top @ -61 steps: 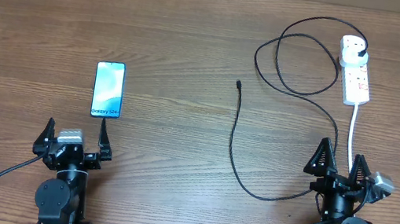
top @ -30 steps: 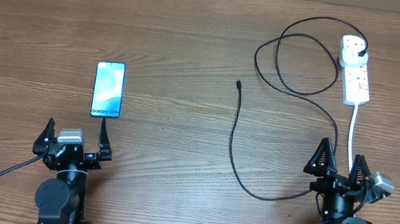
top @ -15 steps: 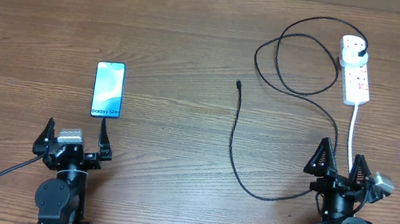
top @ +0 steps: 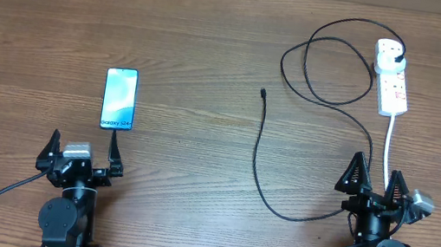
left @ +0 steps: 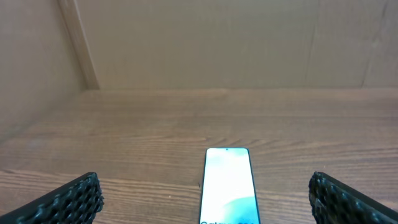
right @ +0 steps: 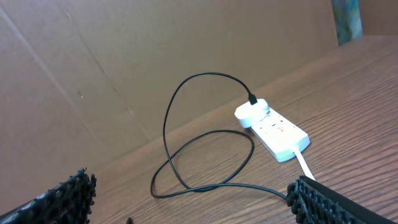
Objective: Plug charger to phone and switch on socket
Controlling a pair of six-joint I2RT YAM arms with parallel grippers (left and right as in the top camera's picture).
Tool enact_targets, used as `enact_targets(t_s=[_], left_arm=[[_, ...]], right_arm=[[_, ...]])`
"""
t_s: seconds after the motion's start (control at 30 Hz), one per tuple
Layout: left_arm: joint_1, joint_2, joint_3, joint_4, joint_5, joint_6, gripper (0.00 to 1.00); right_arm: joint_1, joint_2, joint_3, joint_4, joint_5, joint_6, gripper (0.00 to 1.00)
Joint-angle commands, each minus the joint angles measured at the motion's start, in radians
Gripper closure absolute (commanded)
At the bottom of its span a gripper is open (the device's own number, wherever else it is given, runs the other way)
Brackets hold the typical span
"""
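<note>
Black charger [top: 257, 142] loops from white socket [top: 393, 79] — tip free, left fingers [top: 114, 155] wide, right fingers [top: 356, 173] wide.

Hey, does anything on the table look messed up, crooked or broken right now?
Nothing stands out. The phone lies flat and straight. The cable runs from the power strip in loose loops, its tip lying free, apart from the phone. No damage or spill shows.

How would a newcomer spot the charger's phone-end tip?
Start at the white socket, far right in the overhead view. A thin black charger loops from it toward the middle. Its tip is the one loose end; the other is plugged in.
</note>
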Motion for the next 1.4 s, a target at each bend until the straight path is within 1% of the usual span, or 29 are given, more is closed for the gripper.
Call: enact_targets(t_s=[0.0,0.67,1.23,1.37], left_arm=[[-0.006,-0.002,-0.007,0.000,0.009,0.007,0.00],[-0.006,-0.002,-0.005,0.003,0.008,0.004,0.00],[-0.006,-0.002,0.057,0.014,0.008,0.003,0.00],[-0.006,-0.002,0.063,0.013,0.008,-0.023,0.00]], right_arm=[[-0.002,-0.008,-0.010,0.005,-0.002,0.002,0.00],[-0.002,-0.008,-0.010,0.005,-0.002,0.002,0.00],[-0.002,-0.008,-0.010,0.005,-0.002,0.002,0.00],[-0.002,-0.008,-0.010,0.005,-0.002,0.002,0.00]])
